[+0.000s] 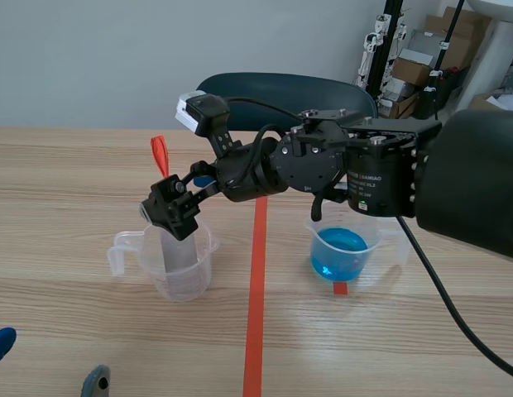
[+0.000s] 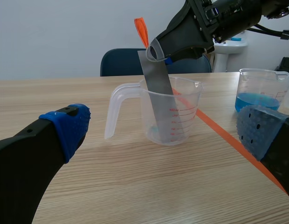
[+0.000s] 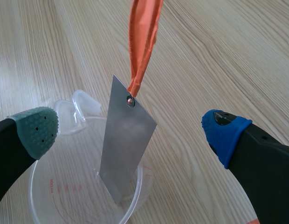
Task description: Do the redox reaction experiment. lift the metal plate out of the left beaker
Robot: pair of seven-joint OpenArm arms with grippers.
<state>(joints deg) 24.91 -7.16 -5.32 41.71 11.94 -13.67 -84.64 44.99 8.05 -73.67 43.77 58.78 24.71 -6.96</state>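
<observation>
Desk (image 1: 74,165): pale wood grain, with an orange-red tape line (image 1: 256,281) running down its middle away from me.

My right arm (image 1: 389,178): bulky and black. It comes in from its own side and reaches across the tape line to the left half of the desk.

Chair (image 1: 281,87): dark blue back, visible behind the far edge of the desk.

My left end effector (image 2: 167,130): low at the near edge, fingers spread wide and holding nothing. It faces the left beaker from well short of it.

My right end effector (image 3: 130,128): poised over the left beaker. Its fingers are wide apart with the metal plate standing in the gap, and from my own wrist there is clear space on both sides of the plate. From the other wrist, one pad (image 2: 156,49) seems to sit against the plate's top corner; I can't confirm contact from that angle.

Left beaker (image 1: 178,265): clear plastic with red graduations, handle turned away from the tape line.

Right beaker (image 1: 343,252): same kind, on the other side of the tape, with blue liquid in the bottom.

Metal plate (image 3: 126,140): a dull grey strip, tilted. Its lower end is inside the left beaker and its upper end is above the rim.

Orange ribbon (image 3: 143,42): tied through a small hole at the plate's top corner, sticking upward.
</observation>
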